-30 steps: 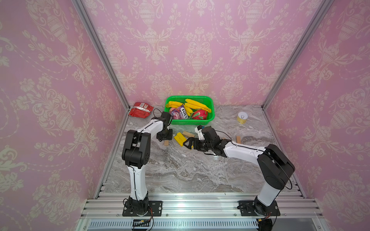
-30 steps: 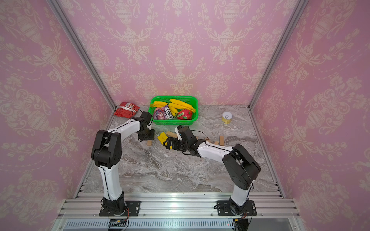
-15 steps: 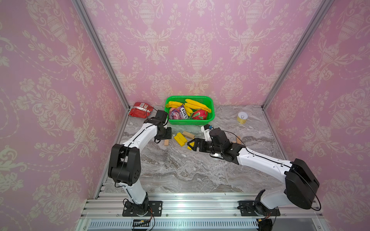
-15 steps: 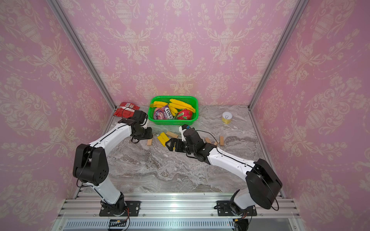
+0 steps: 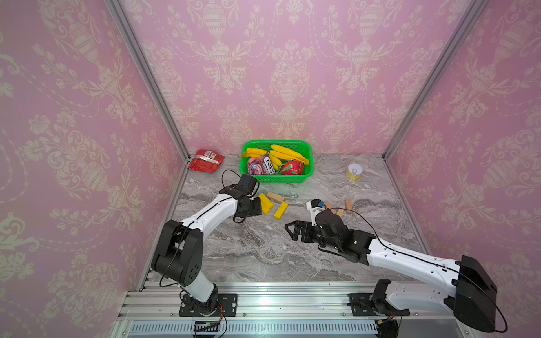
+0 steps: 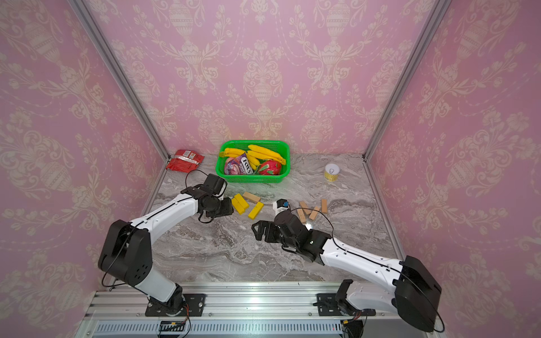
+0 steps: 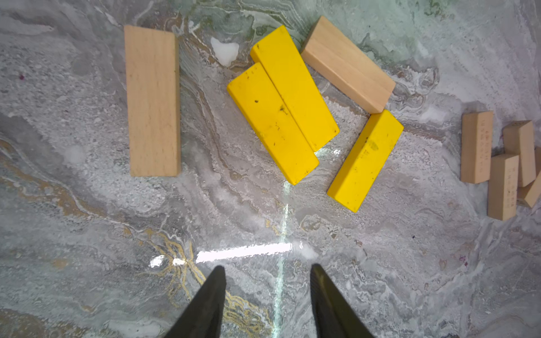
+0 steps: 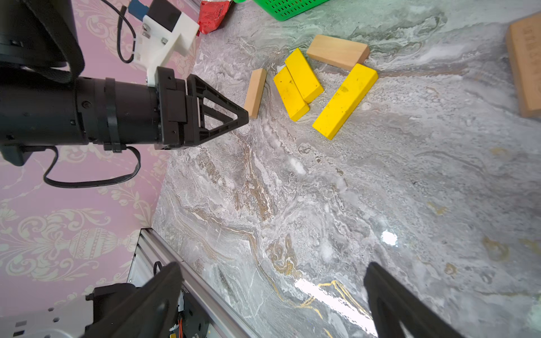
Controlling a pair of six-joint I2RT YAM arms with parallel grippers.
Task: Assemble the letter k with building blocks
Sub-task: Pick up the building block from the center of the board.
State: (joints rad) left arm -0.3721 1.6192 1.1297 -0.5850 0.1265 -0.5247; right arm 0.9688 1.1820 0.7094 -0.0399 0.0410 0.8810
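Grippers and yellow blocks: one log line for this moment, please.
left gripper: open, empty | right gripper: open, empty | yellow blocks: lying loose, unassembled

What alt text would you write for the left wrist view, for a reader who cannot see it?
Three yellow blocks and wooden blocks lie on a marble table, two yellow ones pressed side by side. The left arm's fingers stand apart, empty.

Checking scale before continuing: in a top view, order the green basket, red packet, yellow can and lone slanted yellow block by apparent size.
1. green basket
2. red packet
3. yellow can and lone slanted yellow block: look about alike, so unranked.
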